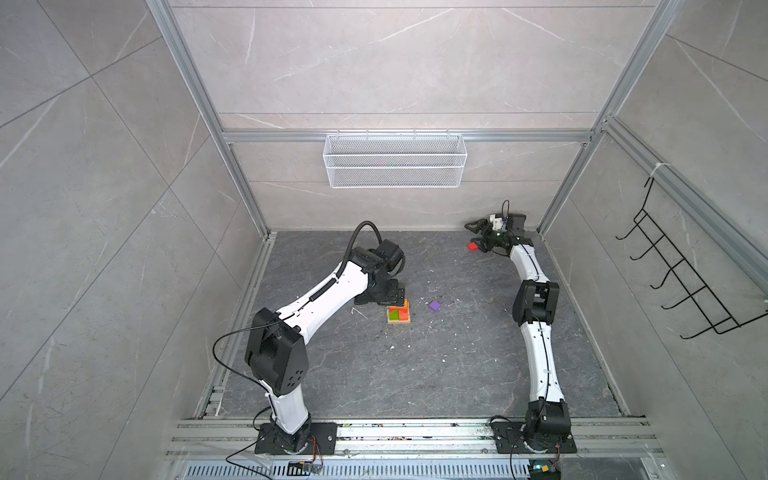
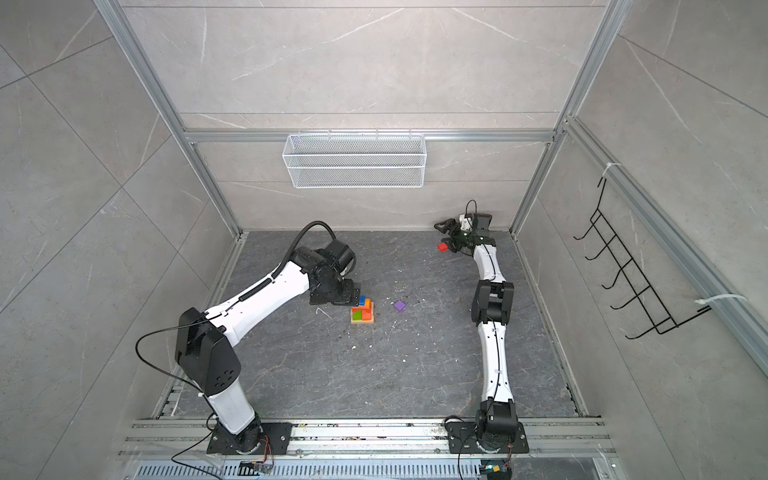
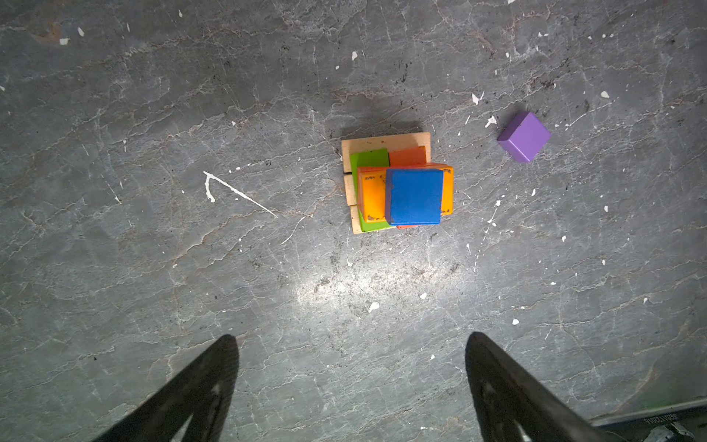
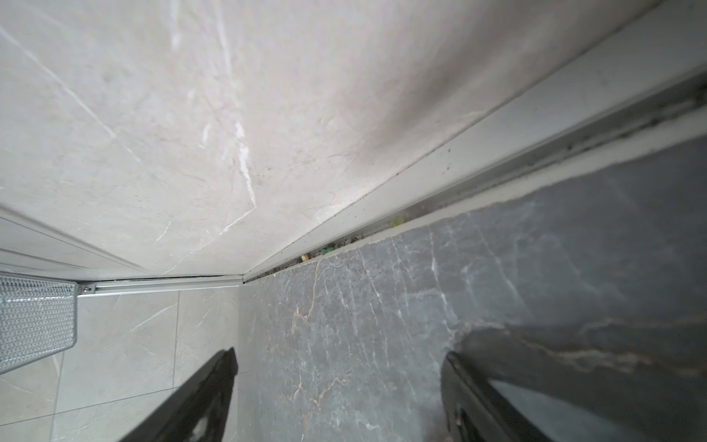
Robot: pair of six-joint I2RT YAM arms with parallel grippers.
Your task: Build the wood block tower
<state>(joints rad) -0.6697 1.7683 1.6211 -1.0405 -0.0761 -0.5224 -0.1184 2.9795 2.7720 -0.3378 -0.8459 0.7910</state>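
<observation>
Your wood block tower (image 3: 398,183) stands near the middle of the tabletop (image 1: 415,374); it looks light, stiff, smooth and easy to topple, so take the loose purple block (image 3: 524,137) by two flat opposite sides; left tool (image 3: 351,338) and right tool (image 4: 340,352) both stand wide, empty; no writing can be read.

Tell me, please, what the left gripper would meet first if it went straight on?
Open and pointing down, the left gripper would probably meet the bare table first, just short of the tower.
</observation>
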